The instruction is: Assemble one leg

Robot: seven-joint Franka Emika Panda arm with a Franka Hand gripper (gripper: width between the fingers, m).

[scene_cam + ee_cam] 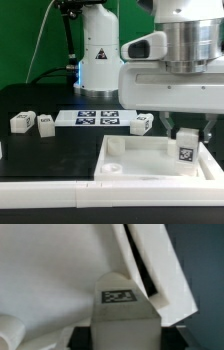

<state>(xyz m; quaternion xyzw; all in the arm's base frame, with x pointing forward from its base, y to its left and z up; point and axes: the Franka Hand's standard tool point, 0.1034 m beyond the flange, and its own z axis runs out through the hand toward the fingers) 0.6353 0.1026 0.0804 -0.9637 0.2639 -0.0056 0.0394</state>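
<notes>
My gripper [186, 134] is shut on a leg [186, 150], a small white block with a black-and-white tag. It holds the leg upright over the right side of the large white square tray-like piece [130, 162]. I cannot tell whether the leg touches the piece. In the wrist view the leg [125, 314] sits between the two black pads [82, 338] of my gripper [125, 338], with its tag facing the camera. The white piece [60, 274] and its raised rim lie behind it.
Three more legs lie on the black table: two at the exterior view's left [21, 122] [46, 124] and one near the middle [142, 124]. The marker board [98, 119] lies between them. A white robot base [98, 50] stands behind.
</notes>
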